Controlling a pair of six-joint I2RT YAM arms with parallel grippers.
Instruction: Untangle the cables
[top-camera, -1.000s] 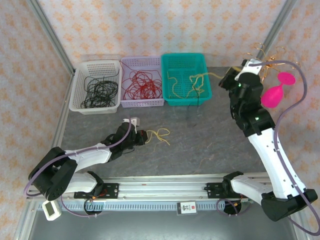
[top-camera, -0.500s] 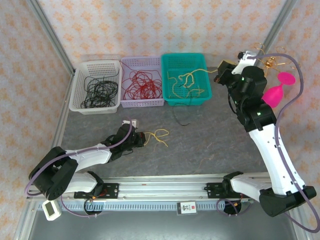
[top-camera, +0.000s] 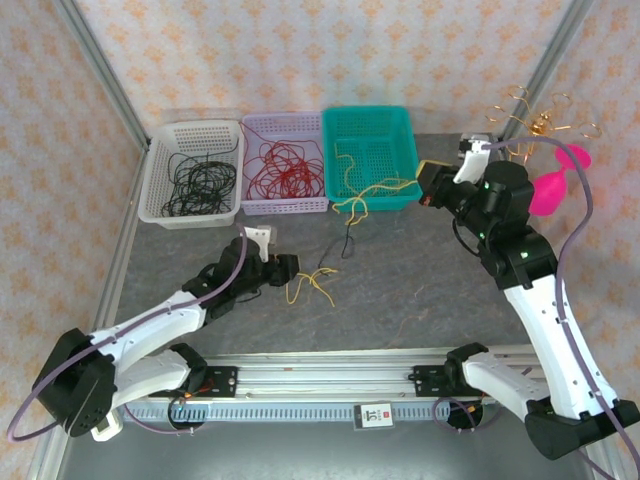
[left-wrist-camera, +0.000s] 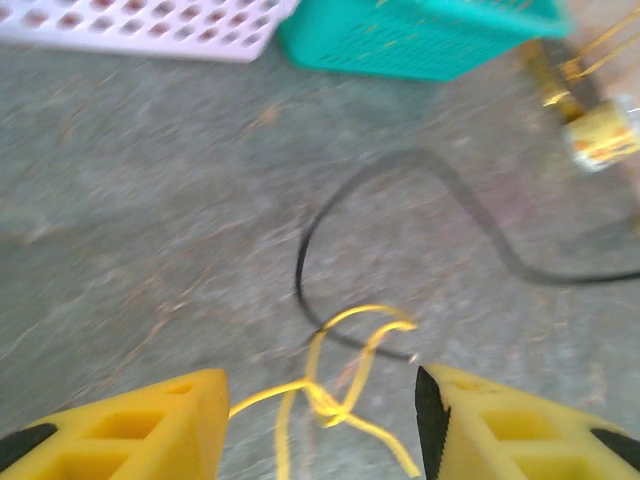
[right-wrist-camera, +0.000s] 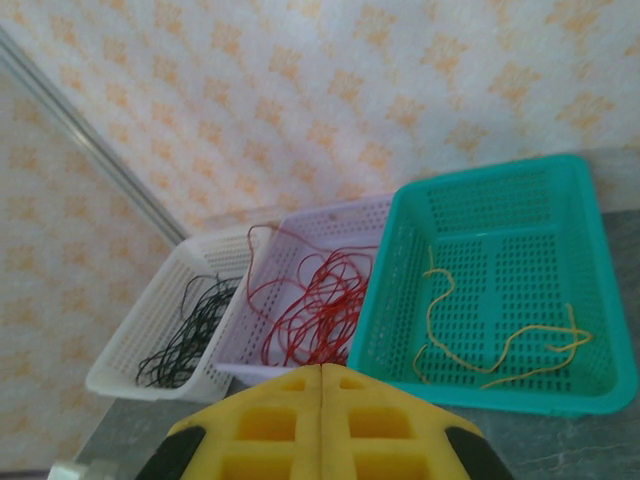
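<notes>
Yellow, thin and kinked, a short cable (top-camera: 308, 285) lies on the grey table (top-camera: 420, 290) left of its middle, its strands crossing in a small knot with a loose loop above. The left gripper (top-camera: 289, 268) stands over it with jaws about half apart, one on each side of the knot and touching neither strand. A black cable (top-camera: 343, 245) curls past the loop on its far side and runs off toward the teal basket (top-camera: 412, 150). The right gripper (top-camera: 425, 180), just right of that basket, has its pads pressed flat together on a yellow strand (top-camera: 375, 188) that hangs in the air. Along the table's far edge, from the left corner, a white basket (top-camera: 150, 190) holds black coils (top-camera: 195, 185), a lavender basket (top-camera: 285, 207) holds red coils (top-camera: 285, 172), and the teal basket holds more yellow wire (top-camera: 347, 165).
</notes>
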